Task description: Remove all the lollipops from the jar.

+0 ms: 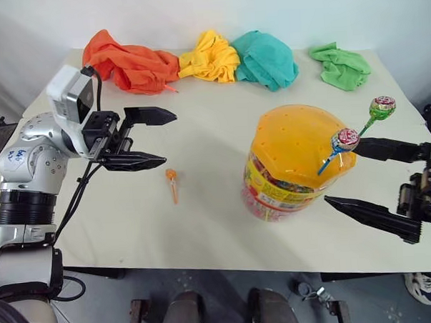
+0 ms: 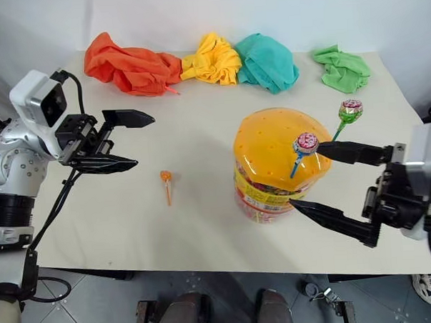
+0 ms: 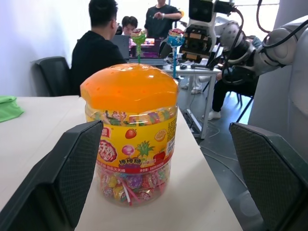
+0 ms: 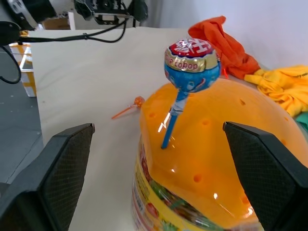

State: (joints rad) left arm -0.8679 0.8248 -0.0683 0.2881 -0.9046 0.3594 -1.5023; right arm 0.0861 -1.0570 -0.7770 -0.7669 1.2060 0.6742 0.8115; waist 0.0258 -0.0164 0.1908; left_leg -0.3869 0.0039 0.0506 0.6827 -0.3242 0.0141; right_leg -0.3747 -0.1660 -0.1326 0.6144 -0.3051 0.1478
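Note:
The jar (image 1: 298, 161), a clear tub with a domed orange lid, stands on the right half of the white table (image 1: 218, 226). Two lollipops stand stuck in its lid: a pink-red one on a blue stick (image 1: 345, 139) and a green one (image 1: 382, 108). An orange lollipop (image 1: 172, 179) lies flat on the table left of the jar. My right gripper (image 1: 342, 172) is open, one finger on each side of the pink-red lollipop (image 4: 192, 62). My left gripper (image 1: 170, 139) is open and empty, hanging over the table's left part and pointing at the jar (image 3: 130, 139).
Four crumpled cloths lie along the far edge: orange (image 1: 129, 61), yellow (image 1: 211, 56), teal (image 1: 266, 58) and green (image 1: 340, 64). In the left wrist view, people (image 3: 98, 48) sit at desks beyond the table's right side. The near table edge runs closer to me than both grippers.

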